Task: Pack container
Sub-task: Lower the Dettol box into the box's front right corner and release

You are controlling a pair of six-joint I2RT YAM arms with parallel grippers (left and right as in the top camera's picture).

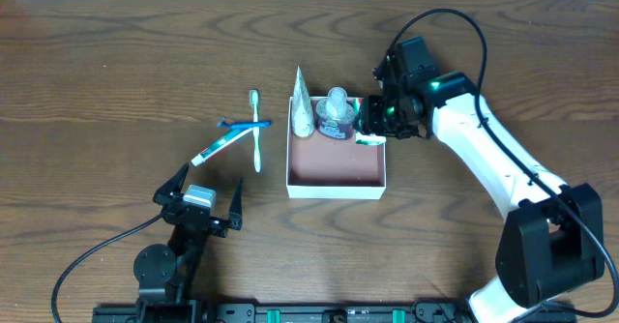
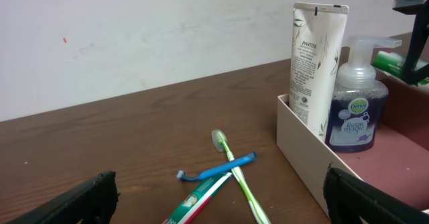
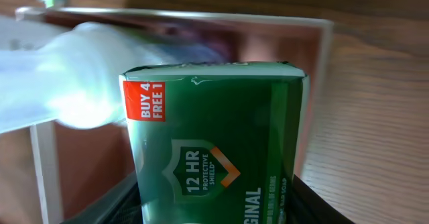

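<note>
The shallow square white-walled container (image 1: pixel 334 163) with a reddish-brown floor sits mid-way across the brown wooden surface (image 1: pixel 116 62). Against its far wall stand a tall white squeeze tube (image 1: pixel 302 105) and, just beside it, a clear pump bottle of purple foam soap (image 1: pixel 336 118). The right hand (image 1: pixel 372 120) hangs over the container's far right corner, clamped on a green rectangular cardboard packet (image 3: pixel 214 163). The left hand (image 1: pixel 208 183) is well apart to the left, fingers spread wide, holding nothing. Near the container's left wall lie a green toothbrush (image 1: pixel 256 134), a blue toothbrush (image 1: pixel 242 124) and a toothpaste tube (image 1: pixel 215 149), crossing one another
</note>
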